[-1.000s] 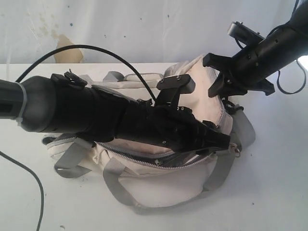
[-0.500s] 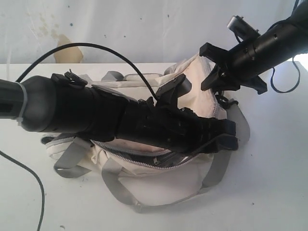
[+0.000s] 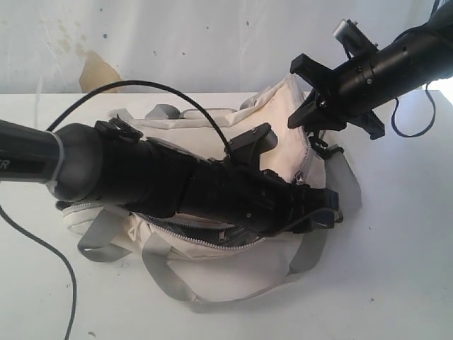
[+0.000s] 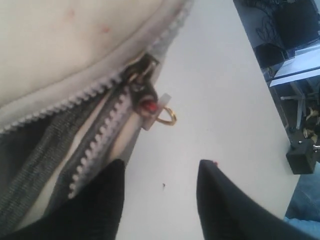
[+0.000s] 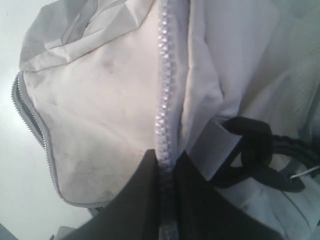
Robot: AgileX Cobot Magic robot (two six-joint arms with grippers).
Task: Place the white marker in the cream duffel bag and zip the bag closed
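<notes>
Marker is not showing in any view; judging by that and by both arms working on the zip, it is probably lying inside the bag (image 3: 233,276) already, though the dark opening is not letting me confirm it. So the first half of the task is looking done, and the zipping is what is remaining.

In the exterior view the zip (image 3: 205,237) is gaping along the bag's front, with dark lining showing between the two rows of teeth. The left gripper (image 4: 160,195) is hovering with its fingers spread and nothing between them but bare table (image 4: 215,75). The slider (image 4: 145,102), with a small gold ring (image 4: 167,117) hanging off its pull, is sitting just beyond the fingertips, untouched. From the slider back toward the gripper the teeth are lying apart, so that stretch is not yet closed.

The right gripper (image 5: 165,162) is pinching tight on the bag's zip seam at the raised end, lifting the fabric and apparently bracing it.

What is left, as I am reading it: catching the slider's pull and drawing it along the open stretch.
</notes>
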